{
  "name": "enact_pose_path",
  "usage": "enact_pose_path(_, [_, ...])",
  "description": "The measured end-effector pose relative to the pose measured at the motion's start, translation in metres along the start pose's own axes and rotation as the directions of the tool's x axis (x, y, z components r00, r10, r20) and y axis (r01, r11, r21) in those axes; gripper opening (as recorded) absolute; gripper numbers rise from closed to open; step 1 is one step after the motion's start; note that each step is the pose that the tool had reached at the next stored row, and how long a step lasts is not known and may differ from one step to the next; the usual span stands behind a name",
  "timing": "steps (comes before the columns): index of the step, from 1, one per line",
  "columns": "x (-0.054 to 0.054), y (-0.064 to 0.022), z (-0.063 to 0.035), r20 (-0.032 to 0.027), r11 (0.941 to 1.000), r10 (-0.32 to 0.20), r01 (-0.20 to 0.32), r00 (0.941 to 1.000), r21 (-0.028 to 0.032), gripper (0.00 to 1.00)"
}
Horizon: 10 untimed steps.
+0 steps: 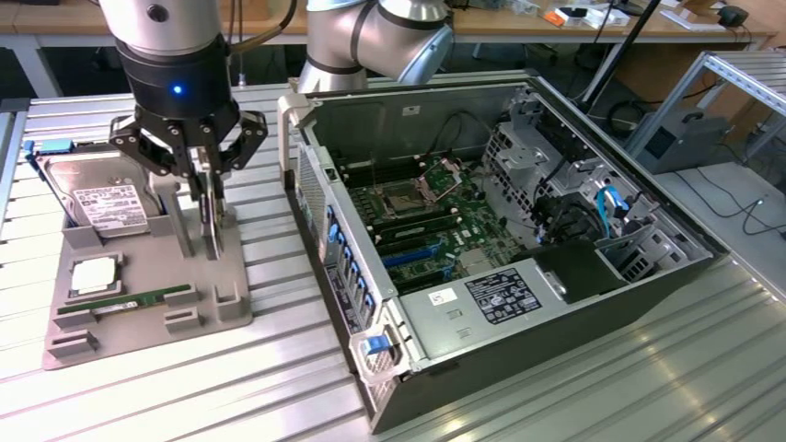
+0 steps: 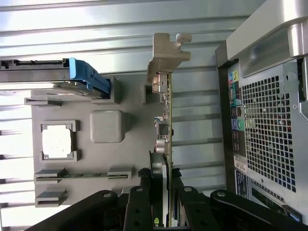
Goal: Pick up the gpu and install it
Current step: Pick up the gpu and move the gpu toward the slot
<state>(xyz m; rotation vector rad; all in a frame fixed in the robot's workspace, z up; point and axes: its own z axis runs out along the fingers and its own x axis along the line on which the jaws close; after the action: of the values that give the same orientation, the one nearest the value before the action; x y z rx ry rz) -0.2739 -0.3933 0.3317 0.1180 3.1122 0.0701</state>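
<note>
1. Here we see the tool (image 1: 209,175) clamped on the gpu (image 1: 213,226), one finger against each flat face.
2. The gpu stands on edge in the grey holder (image 1: 147,285) beside the open computer case (image 1: 491,230). We judge the holder keeps it upright to leave its top edge free to grip.

Ribbed metal table (image 1: 553,387), wooden desk (image 1: 516,28) behind it.

Bright, even overhead light is falling across the ribbed metal table (image 1: 590,396), which is throwing soft streaks of glare at five o'clock from the computer case (image 1: 687,267). The case's interior is sitting in mild shadow. In the wrist view, glare is washing the processor (image 2: 58,141) to white inside the grey parts tray (image 2: 96,159).
</note>
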Motion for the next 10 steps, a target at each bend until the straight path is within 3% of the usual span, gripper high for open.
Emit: enact_pose_path(10, [-0.0001,0.0002,-0.0034,0.0,1.0,0.0,0.0,1.0,-0.0002,0.27])
